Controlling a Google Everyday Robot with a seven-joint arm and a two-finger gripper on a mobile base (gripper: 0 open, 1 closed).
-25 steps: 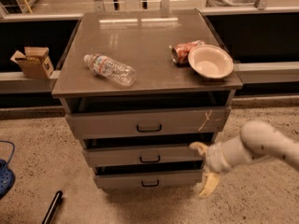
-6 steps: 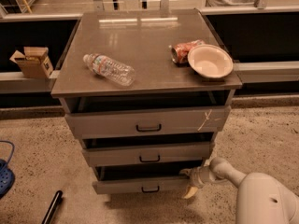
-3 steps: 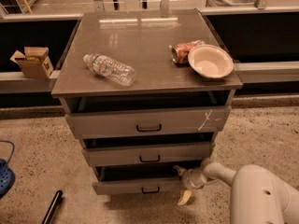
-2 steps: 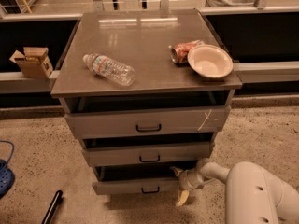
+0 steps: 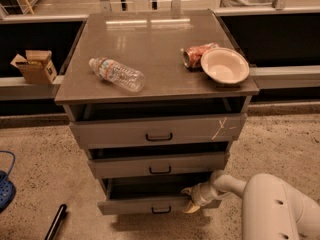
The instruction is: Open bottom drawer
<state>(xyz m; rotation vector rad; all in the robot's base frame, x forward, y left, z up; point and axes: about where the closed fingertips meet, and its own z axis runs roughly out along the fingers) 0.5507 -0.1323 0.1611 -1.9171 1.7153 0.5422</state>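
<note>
Grey three-drawer cabinet. The bottom drawer sits slightly out, its handle untouched. The gripper, fingers apart, is at the drawer's right front edge. Most of the pull seems left.

Cabinet top: clear plastic bottle lying on its side, left; red can touching a cream bowl, right edge. Cardboard box on the left ledge. Black rod on the near-left floor. Gripper at the cabinet's near-right front, low.
</note>
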